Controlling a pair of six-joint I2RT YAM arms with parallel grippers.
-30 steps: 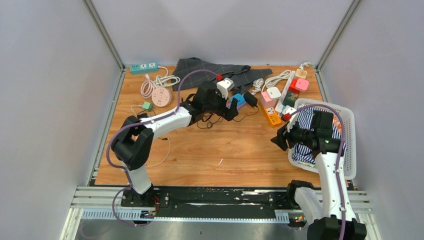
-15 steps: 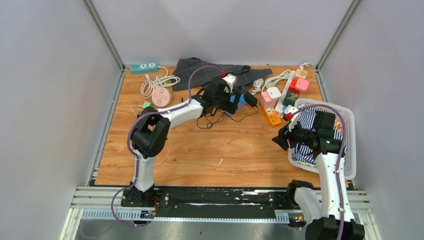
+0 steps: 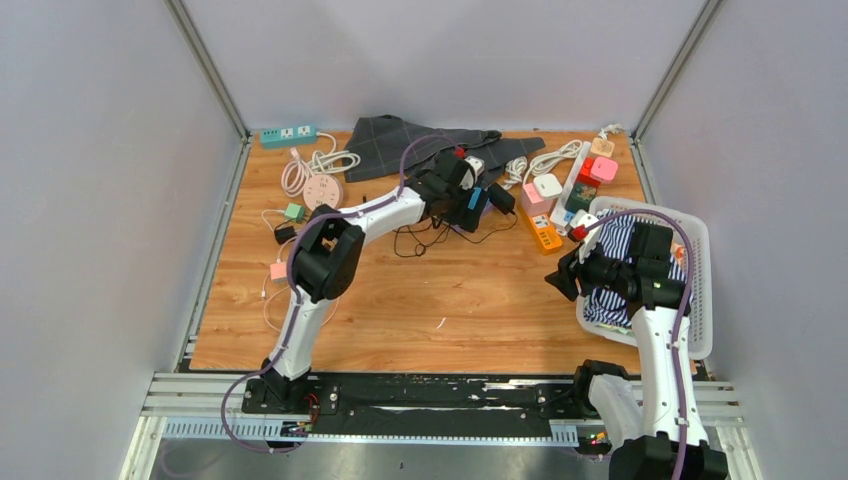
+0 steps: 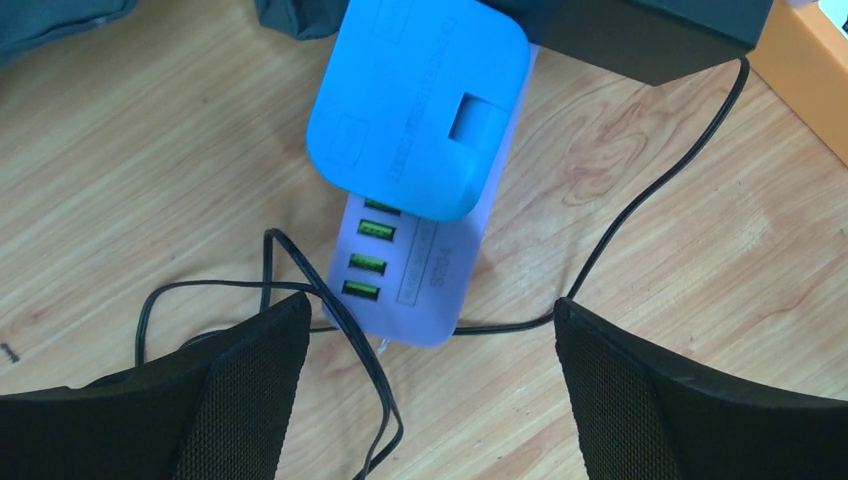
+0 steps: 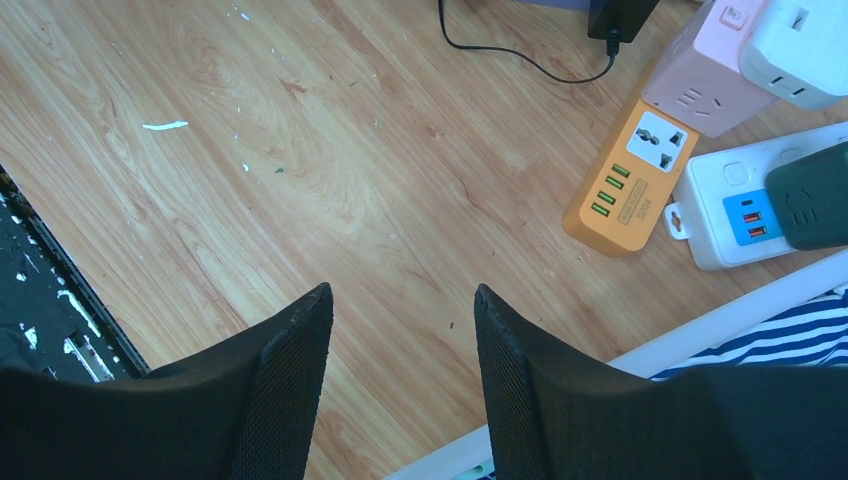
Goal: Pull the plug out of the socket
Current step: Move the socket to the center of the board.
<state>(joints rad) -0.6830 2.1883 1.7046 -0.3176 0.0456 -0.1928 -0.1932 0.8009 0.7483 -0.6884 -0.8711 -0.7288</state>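
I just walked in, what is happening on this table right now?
The left gripper is open above a lavender socket block and grips nothing. The blue plug sits in that block, so the pull is not yet done. The right gripper hovers open over bare wood beside the white basket, holding nothing.

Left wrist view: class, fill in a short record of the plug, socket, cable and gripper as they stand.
Plug: blue plug, seated on the socket block
Socket: lilac socket block, green USB ports showing, lying on wooden table
Cable: black cable, loose across the table
Gripper: left gripper open, fingers either side of the block's near end
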